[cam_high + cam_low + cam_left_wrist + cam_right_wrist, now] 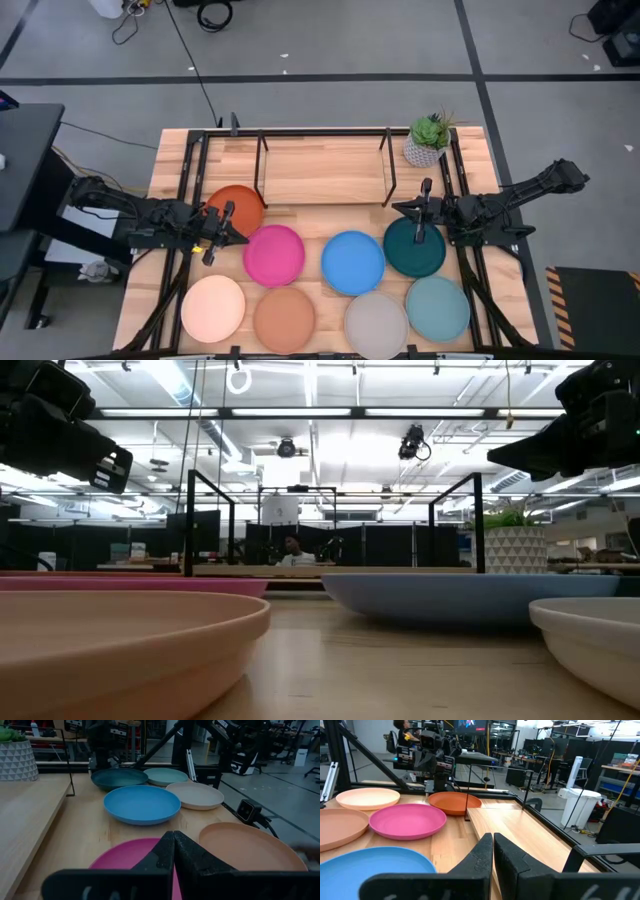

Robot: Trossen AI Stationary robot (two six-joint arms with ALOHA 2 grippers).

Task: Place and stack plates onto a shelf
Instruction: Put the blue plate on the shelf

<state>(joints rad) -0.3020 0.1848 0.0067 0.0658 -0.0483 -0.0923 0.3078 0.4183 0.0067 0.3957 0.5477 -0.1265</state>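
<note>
orange-red plate (237,204) w/ left gripper (222,226), dark teal plate w/ right gripper (418,212): both pinched together; low view hides it.

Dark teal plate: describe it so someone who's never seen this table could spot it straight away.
Start at the potted plant at the far right corner of the table, beside the shelf. Just in front of it, under the right gripper, lies the dark teal plate. Its neighbours are bright blue and pale teal; this one is the darkest plate there.
</note>
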